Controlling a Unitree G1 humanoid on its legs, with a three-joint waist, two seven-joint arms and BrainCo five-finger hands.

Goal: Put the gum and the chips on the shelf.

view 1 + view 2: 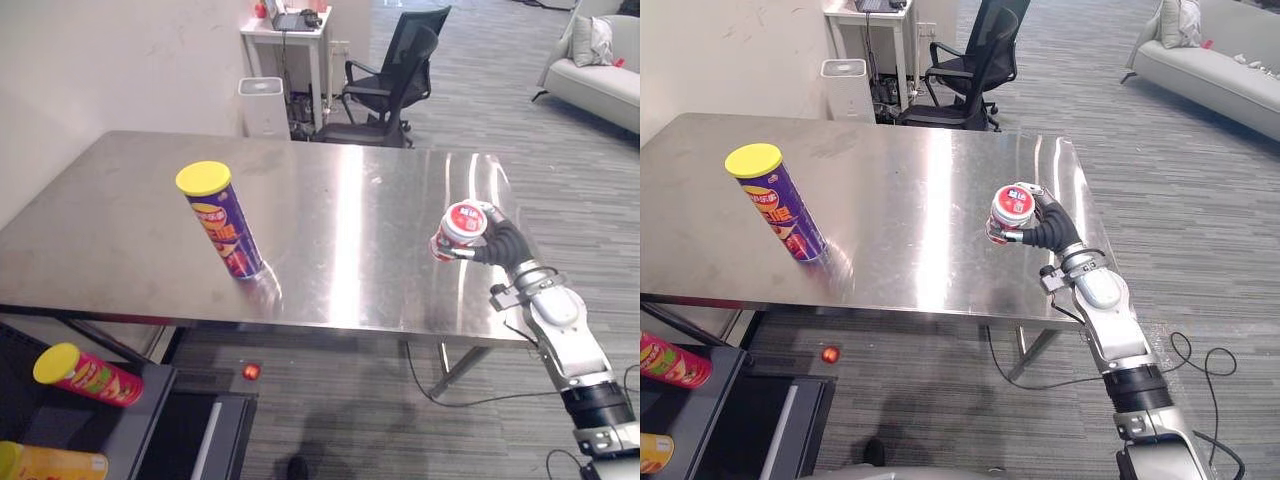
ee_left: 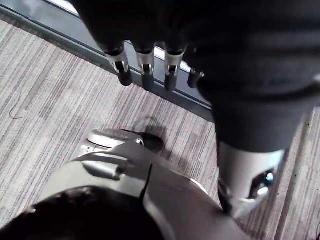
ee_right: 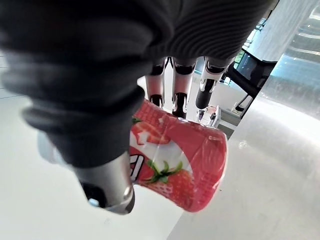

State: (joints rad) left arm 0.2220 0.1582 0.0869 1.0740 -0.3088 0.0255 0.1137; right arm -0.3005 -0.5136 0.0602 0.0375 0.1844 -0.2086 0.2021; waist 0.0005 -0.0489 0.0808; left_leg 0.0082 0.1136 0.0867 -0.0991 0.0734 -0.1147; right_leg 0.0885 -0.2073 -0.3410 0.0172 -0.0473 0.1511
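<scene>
The right hand [image 1: 1043, 232] covered the far-right side of the gum tub [image 1: 1010, 208], and its thumb [image 3: 107, 186] hid part of the label. At near left, the shelf [image 1: 150, 395] ran off the picture's corner, and the yellow can [image 1: 60, 463] there was cut by the bottom edge. A small red thing [image 1: 250, 372] on the floor [image 1: 340, 410] under the table [image 1: 350, 200] was too small to identify. At far right, the sofa [image 1: 600, 70] ran past the edge.

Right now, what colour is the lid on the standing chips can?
Yellow lid on the purple chips can; left eye view shows it best.
</scene>
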